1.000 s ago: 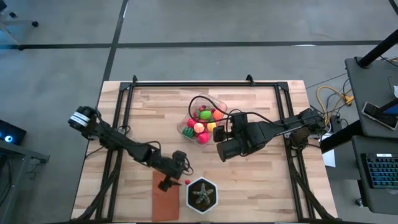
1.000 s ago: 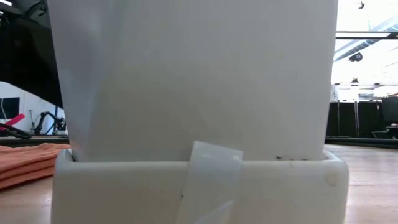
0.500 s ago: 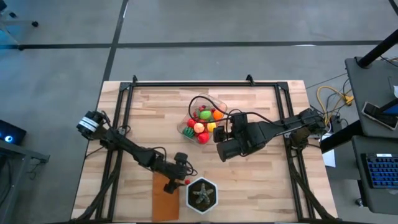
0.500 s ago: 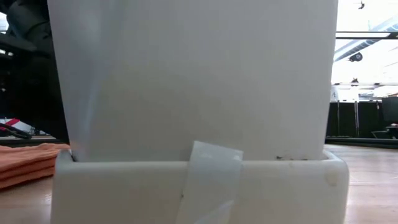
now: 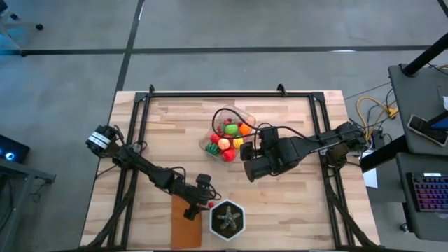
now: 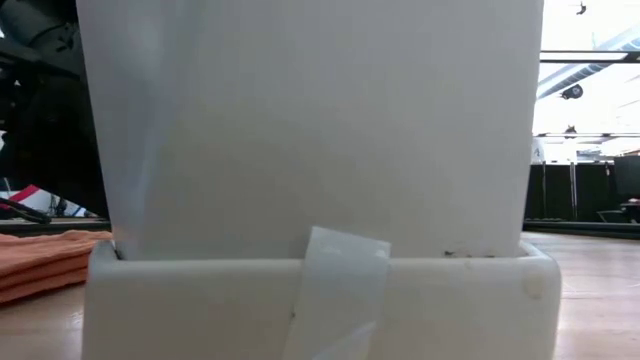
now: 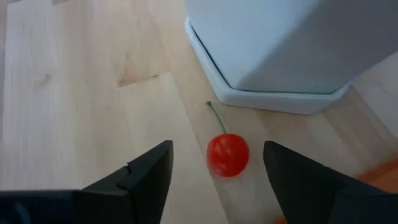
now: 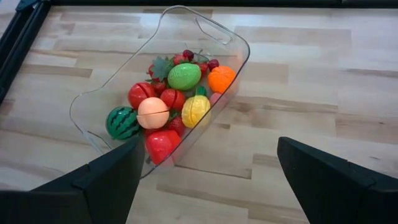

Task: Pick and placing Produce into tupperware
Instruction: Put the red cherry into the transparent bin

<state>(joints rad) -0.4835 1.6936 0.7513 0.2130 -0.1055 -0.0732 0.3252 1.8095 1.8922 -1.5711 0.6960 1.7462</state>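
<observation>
The left arm is stretched low across the tabletop [image 5: 175,122] from its left edge toward the near middle, bent at the elbow, with the left claw [image 5: 197,207] brought down beside the pot [image 5: 227,218] that carries the green star-shaped plant [image 5: 227,220]. Its fingers [image 7: 147,174] are seen parted in the left wrist view, one on each side of a small red cherry [image 7: 227,155] (green stem pointing toward the pot's pale base); the cherry lies on the wood between them and is not touched. An orange-brown flat rectangle [image 5: 183,227] lies just left of the pot.

The right arm is extended from the right edge toward the centre, its right claw [image 5: 246,159] held open and empty just right of the tupperware [image 5: 225,138]. The clear container sits near the tabletop's middle, filled with produce [image 8: 168,109]: a striped watermelon, red, orange, green and yellow pieces.
</observation>
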